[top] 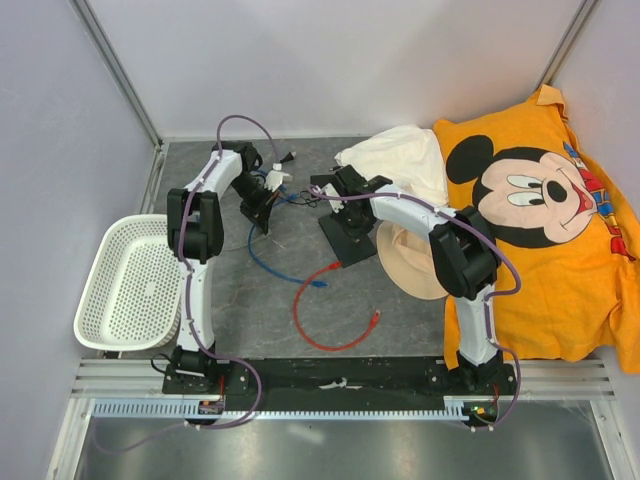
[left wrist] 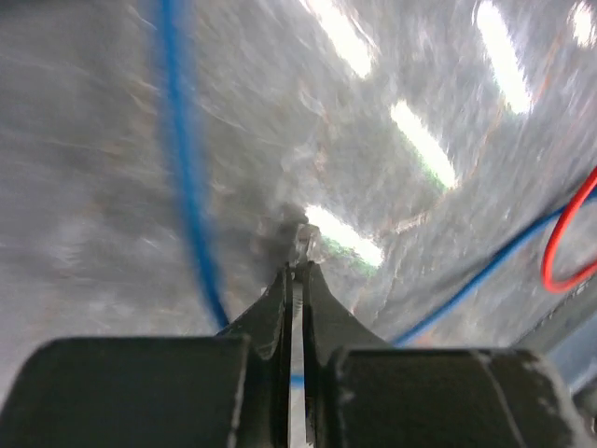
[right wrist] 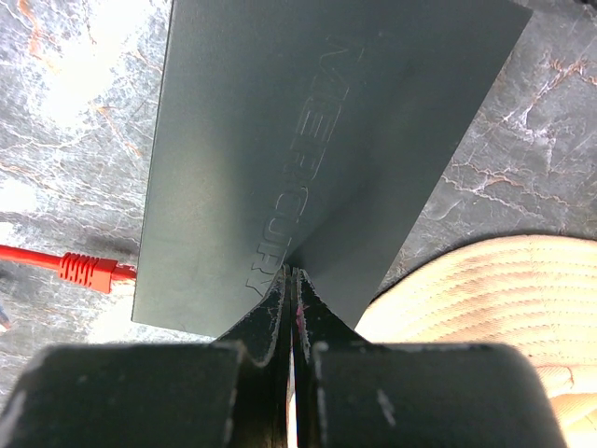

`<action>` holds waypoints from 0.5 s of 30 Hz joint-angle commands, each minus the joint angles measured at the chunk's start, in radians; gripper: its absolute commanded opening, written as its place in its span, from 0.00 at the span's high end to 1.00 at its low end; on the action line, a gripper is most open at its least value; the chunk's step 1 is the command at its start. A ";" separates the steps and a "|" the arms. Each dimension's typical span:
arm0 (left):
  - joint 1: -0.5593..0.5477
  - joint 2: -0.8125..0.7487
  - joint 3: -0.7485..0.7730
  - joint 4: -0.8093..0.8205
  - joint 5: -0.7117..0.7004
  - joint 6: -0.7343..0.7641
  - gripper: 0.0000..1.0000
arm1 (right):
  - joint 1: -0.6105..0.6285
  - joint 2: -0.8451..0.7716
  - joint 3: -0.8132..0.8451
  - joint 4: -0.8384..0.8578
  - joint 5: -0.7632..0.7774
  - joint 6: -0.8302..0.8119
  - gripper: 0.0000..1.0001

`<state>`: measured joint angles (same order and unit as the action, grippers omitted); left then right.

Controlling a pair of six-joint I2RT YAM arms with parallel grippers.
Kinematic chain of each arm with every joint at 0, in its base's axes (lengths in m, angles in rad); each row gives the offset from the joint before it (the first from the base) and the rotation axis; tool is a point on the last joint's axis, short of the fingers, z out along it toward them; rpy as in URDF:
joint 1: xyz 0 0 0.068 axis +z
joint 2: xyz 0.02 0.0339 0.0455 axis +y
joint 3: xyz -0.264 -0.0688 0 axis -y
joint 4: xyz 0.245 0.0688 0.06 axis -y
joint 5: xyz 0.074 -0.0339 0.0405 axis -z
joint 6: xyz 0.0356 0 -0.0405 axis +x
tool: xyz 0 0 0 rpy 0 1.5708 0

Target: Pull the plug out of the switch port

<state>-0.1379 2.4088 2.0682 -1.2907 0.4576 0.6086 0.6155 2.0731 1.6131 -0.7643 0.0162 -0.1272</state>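
Observation:
The flat black switch box (top: 348, 238) lies mid-table beside the tan hat (top: 415, 268). My right gripper (top: 330, 200) is shut, its tips (right wrist: 294, 273) pressed on the box's top (right wrist: 308, 140). A red cable's plug (right wrist: 86, 269) meets the box's edge; the port itself is hidden. My left gripper (top: 266, 220) is left of the box, away from it. It is shut (left wrist: 301, 266) above a blue cable (left wrist: 187, 187), with a clear plug (left wrist: 309, 245) at its tips. The left wrist view is blurred.
A red cable (top: 320, 335) and the blue cable (top: 268, 262) loop over the table in front of the box. A white basket (top: 110, 290) stands at the left edge. A cream cloth (top: 395, 160) and an orange Mickey shirt (top: 545, 220) cover the right side.

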 commanded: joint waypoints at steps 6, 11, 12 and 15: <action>-0.012 -0.042 -0.094 -0.102 -0.332 0.172 0.98 | 0.006 0.099 -0.010 0.020 0.014 0.003 1.00; -0.012 -0.069 -0.059 -0.055 -0.406 0.204 0.87 | 0.010 0.104 -0.007 0.017 0.011 0.004 1.00; -0.012 -0.076 -0.047 -0.052 -0.369 0.201 0.81 | 0.010 0.105 -0.005 0.017 0.010 0.003 1.00; -0.020 -0.102 0.016 -0.053 -0.234 0.163 0.64 | 0.013 0.105 -0.004 0.017 0.014 0.003 1.00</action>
<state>-0.1631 2.3661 2.0060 -1.3560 0.1738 0.7464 0.6205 2.0884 1.6356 -0.7650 0.0200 -0.1272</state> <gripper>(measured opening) 0.297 0.004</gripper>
